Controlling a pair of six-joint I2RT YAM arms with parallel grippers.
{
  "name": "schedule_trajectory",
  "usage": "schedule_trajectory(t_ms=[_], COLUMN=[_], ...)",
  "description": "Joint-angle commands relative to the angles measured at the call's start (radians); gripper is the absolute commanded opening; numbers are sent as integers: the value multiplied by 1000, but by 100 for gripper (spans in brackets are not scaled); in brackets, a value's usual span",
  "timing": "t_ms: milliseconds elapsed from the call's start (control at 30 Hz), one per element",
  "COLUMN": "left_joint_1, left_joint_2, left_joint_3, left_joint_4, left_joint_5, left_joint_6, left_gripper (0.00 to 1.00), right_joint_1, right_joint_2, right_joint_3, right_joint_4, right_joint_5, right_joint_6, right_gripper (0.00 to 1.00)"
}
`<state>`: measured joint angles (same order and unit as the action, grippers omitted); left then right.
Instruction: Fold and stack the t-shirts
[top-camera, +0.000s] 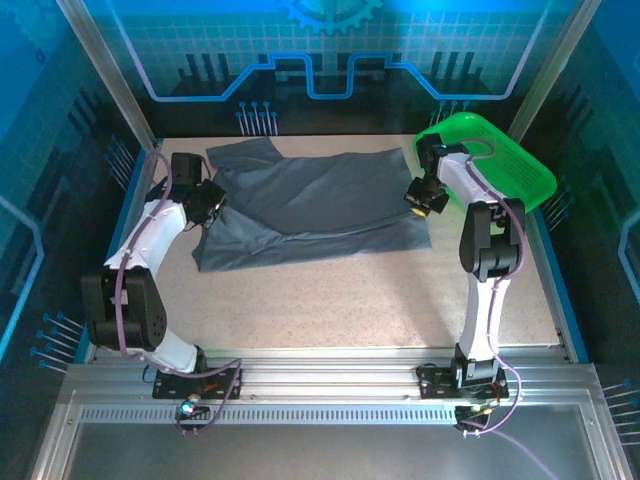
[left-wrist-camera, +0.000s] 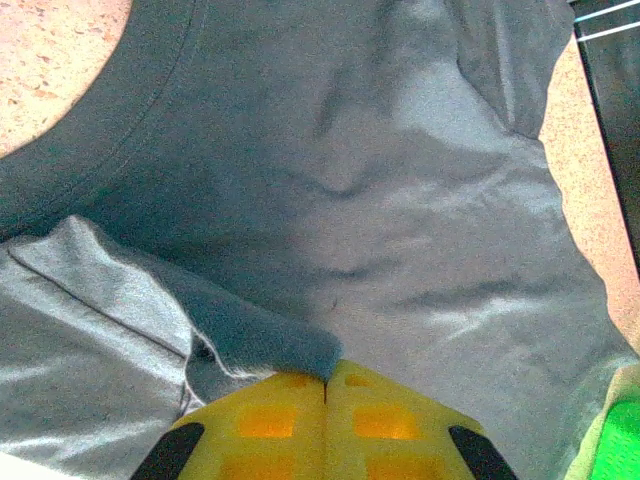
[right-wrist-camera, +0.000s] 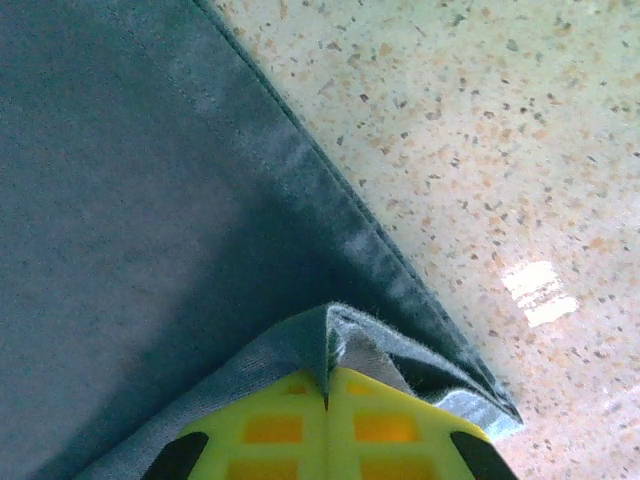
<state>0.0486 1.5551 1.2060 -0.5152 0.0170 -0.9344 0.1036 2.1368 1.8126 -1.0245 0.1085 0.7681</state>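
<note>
Farthest left, the left claw (top-camera: 207, 205) sits at the 9 o'clock edge of the t-shirt (top-camera: 310, 205), its fingers pressed together on a small fold of grey cloth. In its wrist view the curved neckband lies toward 11 o'clock from the pinch, so this looks like the collar end. The shirt is spread on the worktop (top-camera: 350, 300) with its long axis running from 9 to 3 o'clock, from one claw to the other. At the 3 o'clock end the right claw (top-camera: 424, 200) is closed on the hem; the cloth lies toward 9 o'clock from it. The green tray (top-camera: 505, 160) stands close by, at about 2 o'clock from that claw. Each arm is nearer its own end, so the coming fold likely carries both pinched ends the same way, across that long axis.
</note>
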Motion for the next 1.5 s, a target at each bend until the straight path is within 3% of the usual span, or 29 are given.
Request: schedule_trajectory(t_ms=[0,67,100,167,200,300,467,600,733,1000,1167,1467], left_joint_1=[24,29,32,39,40,40,43,49,53,53,55,100], left_joint_2=[37,63,78,95,93,39,-168,-204,-101,123,98,-71], left_joint_3=[48,69,82,111,122,113,-137,-318,-313,-235,-324,-506], left_joint_4=[32,40,43,33,20,-24,-58,24,106,61,3,-54], left_joint_5=[20,30,38,51,46,40,53,116,121,60,5,-11], left_joint_6=[33,43,50,68,77,94,35,-42,-78,-115,-133,-117], left_gripper=[0,0,5,35,43,49,42,29,22,13,14,15], right_joint_1=[-16,-16,-15,-14,-13,-9,-10,-1,23,56,65,80], right_joint_2=[41,60,62,48,34,-26,-187,-238,-171,7,-11,-191], right_joint_3=[57,91,104,112,111,73,-167,-310,-290,-162,-226,-520], right_joint_4=[-38,-56,-61,-55,-51,-41,44,108,112,9,-8,34], right_joint_5=[-11,-3,4,10,10,10,-21,-61,-75,-28,-1,36], right_joint_6=[-29,-43,-54,-75,-87,-128,-151,-158,-198,-218,-198,-108], right_gripper=[0,9,16,33,39,49,49,40,33,33,34,35])
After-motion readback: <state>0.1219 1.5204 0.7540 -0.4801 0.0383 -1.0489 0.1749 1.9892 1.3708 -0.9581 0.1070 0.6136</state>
